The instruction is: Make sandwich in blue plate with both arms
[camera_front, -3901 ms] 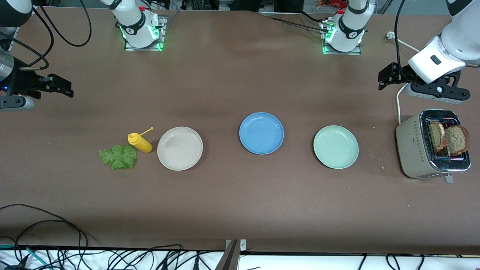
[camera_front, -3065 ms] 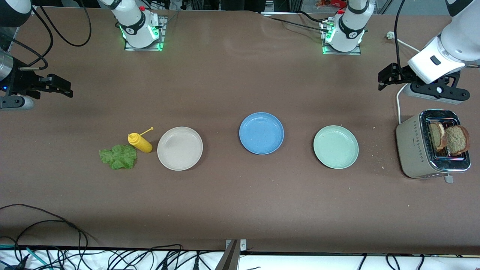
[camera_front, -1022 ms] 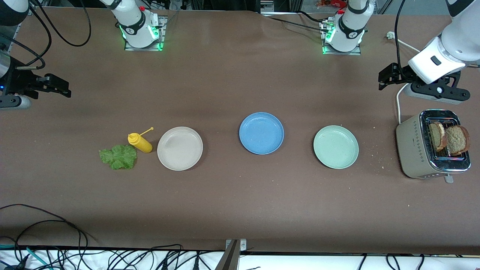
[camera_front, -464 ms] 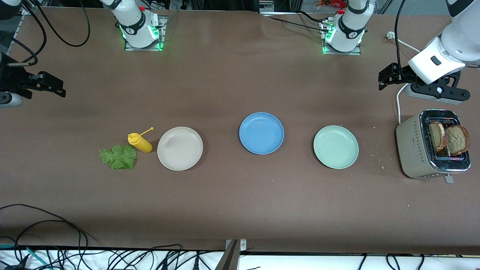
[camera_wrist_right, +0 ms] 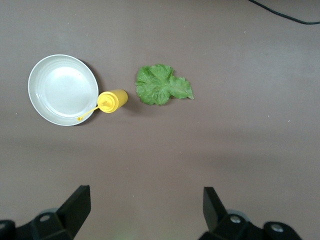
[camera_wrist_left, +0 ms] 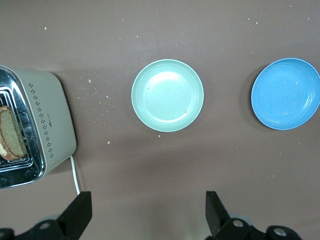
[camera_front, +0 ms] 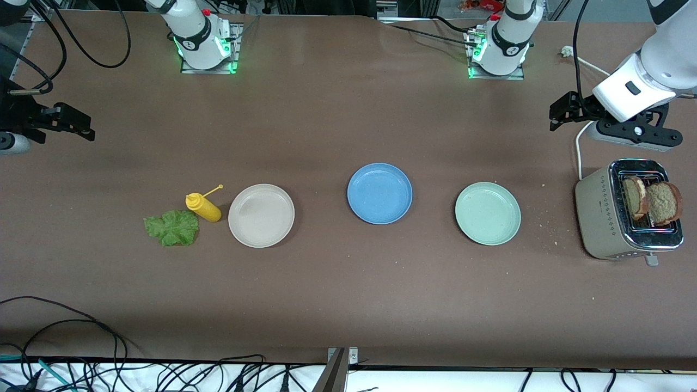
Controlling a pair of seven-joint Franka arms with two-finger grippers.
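The blue plate (camera_front: 379, 193) (camera_wrist_left: 286, 93) lies empty at the table's middle. No sandwich is in view. Two brown bread slices (camera_front: 663, 202) (camera_wrist_left: 10, 132) stand in the toaster (camera_front: 601, 218) (camera_wrist_left: 45, 120) at the left arm's end. A green lettuce leaf (camera_front: 172, 228) (camera_wrist_right: 162, 85) lies flat toward the right arm's end. My left gripper (camera_front: 561, 114) (camera_wrist_left: 148, 200) hangs open and empty over bare table beside the toaster. At the opposite end my right gripper (camera_front: 73, 121) (camera_wrist_right: 145, 195) is open and empty over bare table.
A beige plate (camera_front: 261, 215) (camera_wrist_right: 60, 90) and a yellow squeeze bottle (camera_front: 203, 207) (camera_wrist_right: 112, 101) sit beside the lettuce. A mint-green plate (camera_front: 488, 213) (camera_wrist_left: 167, 95) lies between the blue plate and the toaster. Cables run along the table's near edge.
My right gripper has drifted a little toward the right arm's end of the table. The left arm and everything on the table have stayed put.
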